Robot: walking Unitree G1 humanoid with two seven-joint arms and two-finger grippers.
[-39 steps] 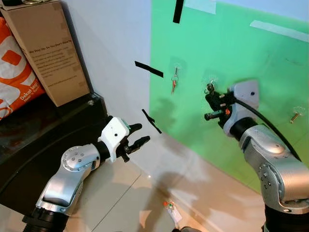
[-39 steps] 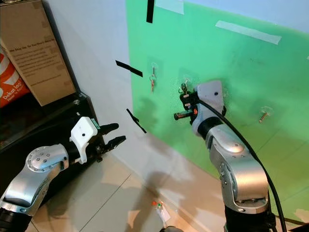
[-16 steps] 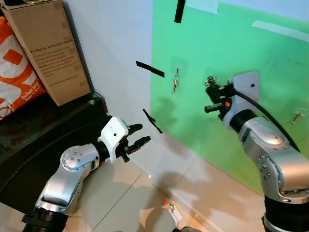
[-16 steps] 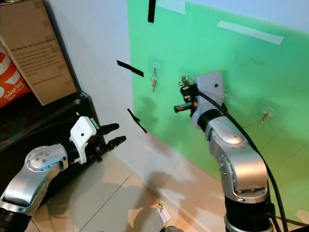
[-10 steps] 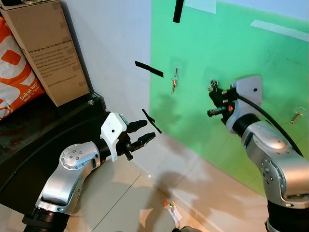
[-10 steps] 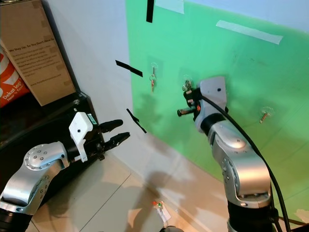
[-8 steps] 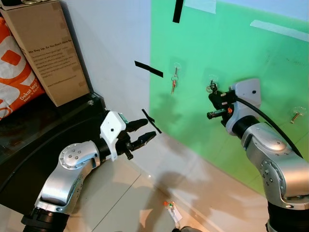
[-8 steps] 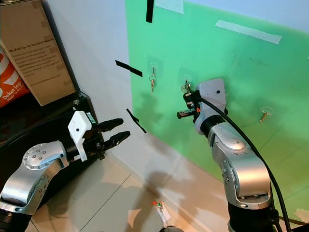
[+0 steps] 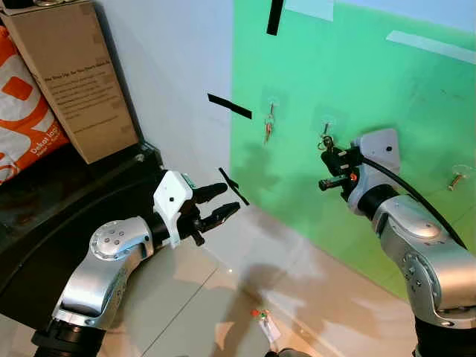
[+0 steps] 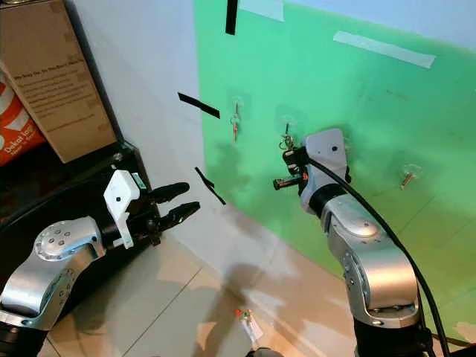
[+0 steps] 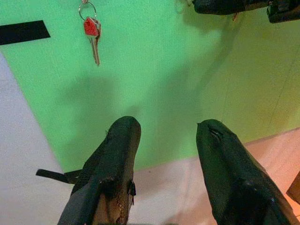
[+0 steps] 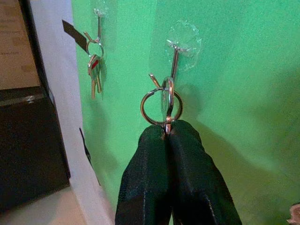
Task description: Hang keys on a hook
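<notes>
A green panel (image 9: 357,97) on the wall carries clear stick-on hooks. My right gripper (image 12: 167,129) is shut on a key whose silver ring (image 12: 161,105) is looped around the curled end of the middle hook (image 12: 174,58). In the eye views this gripper (image 9: 328,154) sits just below that hook, with the keys (image 9: 325,140) above its fingers. Another key with a red tag (image 9: 268,128) hangs from the hook to the left. My left gripper (image 9: 223,204) is open, low and left of the panel, holding nothing.
A third hook with nothing on it (image 9: 455,178) is on the panel's right. A cardboard box (image 9: 74,74) and an orange bag (image 9: 22,111) stand on a black cabinet (image 9: 74,208) at the left. A small tagged object (image 9: 264,325) lies on the tiled floor.
My right gripper went up with the keys, then came down, and the ring now sits lower on the middle hook. The left gripper's fingers spread a little wider.
</notes>
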